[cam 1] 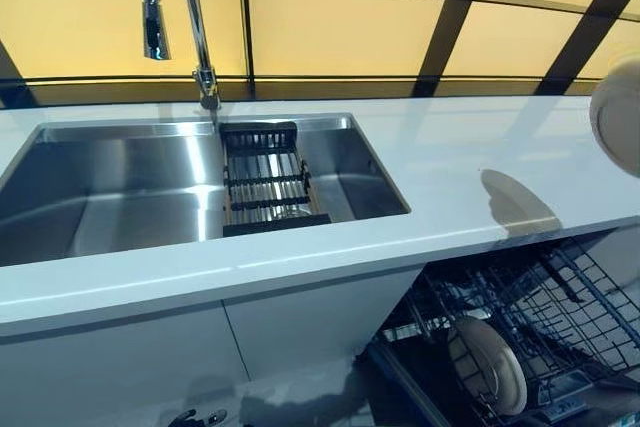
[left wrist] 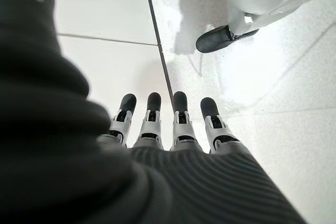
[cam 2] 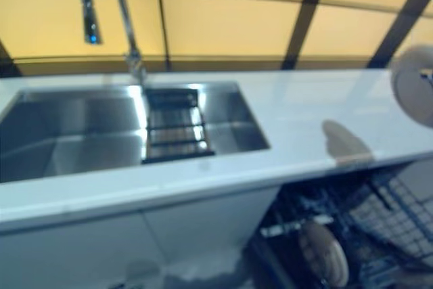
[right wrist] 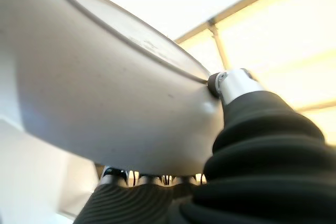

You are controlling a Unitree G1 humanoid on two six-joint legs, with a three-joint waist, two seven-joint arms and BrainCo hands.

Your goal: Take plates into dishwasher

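right robot hand point(right wrist: 220, 85) pinches a plate point(cam 1: 618, 115) at three o'clock above the surface point(cam 1: 470, 162); a weak hold could drop it before the dishwasher rack point(cam 1: 520, 337). left robot hand point(left wrist: 168, 124) hangs spread.

The brushed stainless-steel sink basin point(cam 1: 120, 187) has a satin sheen with soft reflections. The curved chrome tap point(cam 1: 195, 27) is polished and mirror-bright. The black ribbed drain rack point(cam 1: 262, 182) in the sink carries shiny metal rods. The white surface point(cam 1: 470, 157) is smooth and glossy. The dark wire dishwasher rack point(cam 1: 560, 317) looks coated and smooth. The off-white round plate point(right wrist: 100, 98) looks like glazed ceramic, smooth with a low sheen; a second cream plate point(cam 1: 487, 365) matches it.
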